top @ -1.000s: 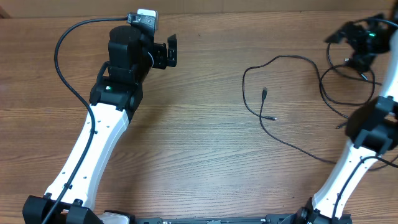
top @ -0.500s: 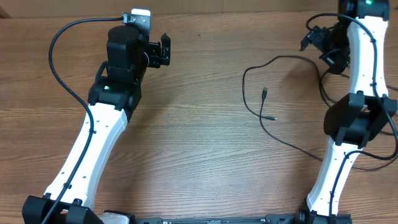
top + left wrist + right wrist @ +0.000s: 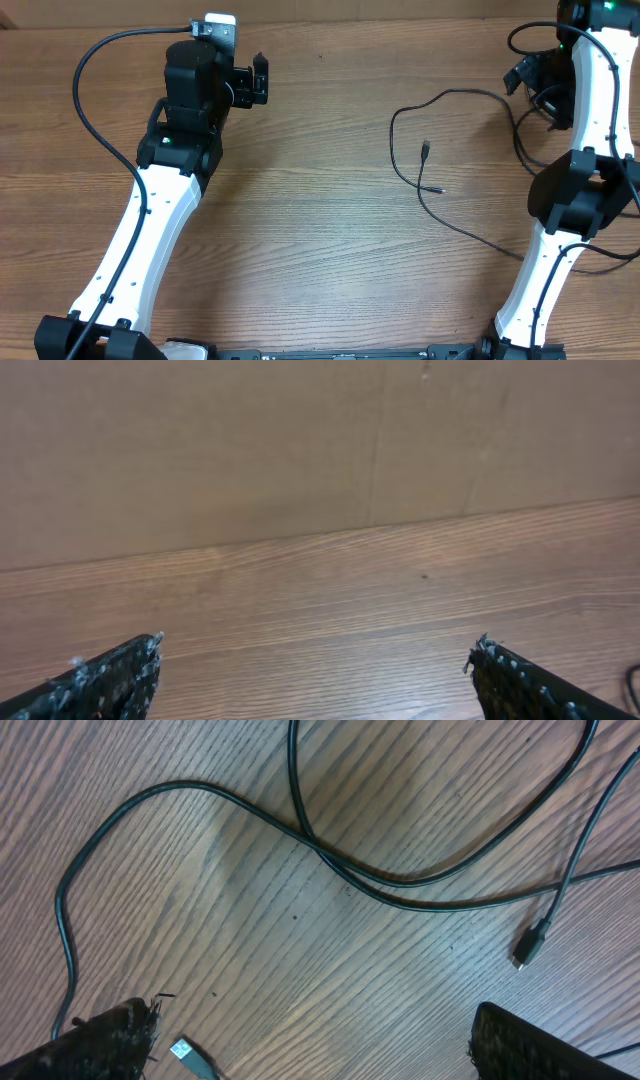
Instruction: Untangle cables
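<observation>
Thin black cables (image 3: 455, 95) lie loosely on the right half of the wooden table, with two small plug ends (image 3: 426, 150) near the middle. In the right wrist view two cable strands cross (image 3: 322, 852) just ahead of the fingers. A small plug (image 3: 528, 946) lies to the right and a silvery-tipped plug (image 3: 188, 1054) by the left finger. My right gripper (image 3: 535, 85) (image 3: 310, 1040) hovers open over these strands, holding nothing. Far to the left, my left gripper (image 3: 257, 80) (image 3: 315, 665) is open over bare wood, away from any cable.
A plain brown wall (image 3: 300, 450) rises just beyond the table's far edge, close ahead of the left gripper. The right arm's white links (image 3: 560, 250) cover part of the cable tangle. The arms' own thicker black leads (image 3: 95, 90) curve beside them.
The right arm turned its gripper and brought it slightly toward the near side over the cables near the far edge. The left gripper drifted slightly left. Both stayed open.
</observation>
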Motion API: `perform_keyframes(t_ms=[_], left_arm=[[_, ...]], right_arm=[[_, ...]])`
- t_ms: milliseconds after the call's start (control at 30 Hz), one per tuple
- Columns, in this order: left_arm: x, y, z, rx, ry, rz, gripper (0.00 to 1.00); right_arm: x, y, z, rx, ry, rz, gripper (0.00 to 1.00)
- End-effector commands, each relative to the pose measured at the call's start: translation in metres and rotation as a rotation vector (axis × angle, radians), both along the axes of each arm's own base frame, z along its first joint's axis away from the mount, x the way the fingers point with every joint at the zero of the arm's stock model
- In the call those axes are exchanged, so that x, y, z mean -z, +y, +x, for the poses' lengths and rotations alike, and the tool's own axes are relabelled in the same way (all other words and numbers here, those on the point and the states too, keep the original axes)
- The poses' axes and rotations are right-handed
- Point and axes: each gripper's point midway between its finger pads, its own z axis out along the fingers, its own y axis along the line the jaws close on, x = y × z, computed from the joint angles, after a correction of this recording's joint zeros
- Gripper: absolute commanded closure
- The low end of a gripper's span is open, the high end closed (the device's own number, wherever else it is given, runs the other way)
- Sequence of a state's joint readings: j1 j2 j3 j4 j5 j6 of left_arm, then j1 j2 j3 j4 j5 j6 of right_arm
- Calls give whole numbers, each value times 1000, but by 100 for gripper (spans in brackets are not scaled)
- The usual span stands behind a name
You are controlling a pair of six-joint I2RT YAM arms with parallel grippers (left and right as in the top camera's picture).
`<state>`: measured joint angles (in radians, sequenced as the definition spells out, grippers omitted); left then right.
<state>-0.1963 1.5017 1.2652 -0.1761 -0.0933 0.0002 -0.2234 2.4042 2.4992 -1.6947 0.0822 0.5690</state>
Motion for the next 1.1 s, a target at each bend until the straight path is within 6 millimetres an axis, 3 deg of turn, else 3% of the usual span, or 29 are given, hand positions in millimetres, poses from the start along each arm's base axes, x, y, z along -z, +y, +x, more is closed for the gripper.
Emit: perform_keyframes(t_ms=[0, 300, 467, 633, 867, 967, 1067], left_arm=[[-1, -12, -1, 71, 1, -17, 1], [-1, -16, -2, 84, 8, -41, 1], [0, -16, -2, 72, 14, -68, 1], [1, -16, -3, 61, 23, -91, 1], [1, -16, -3, 61, 23, -92, 0], [1, -16, -3, 50, 27, -116, 1], [1, -16, -3, 42, 29, -134, 1]], right_arm=[[-11, -1, 2, -28, -26, -22, 0], [-12, -1, 2, -272, -8, -28, 0], [-29, 0, 1, -343, -40, -46, 0], [-70, 0, -5, -370, -122, -89, 0], [-157, 1, -33, -390, -292, -204, 0], [-179, 4, -48, -390, -333, -223, 0], [-188, 8, -67, -378, -341, -225, 0]])
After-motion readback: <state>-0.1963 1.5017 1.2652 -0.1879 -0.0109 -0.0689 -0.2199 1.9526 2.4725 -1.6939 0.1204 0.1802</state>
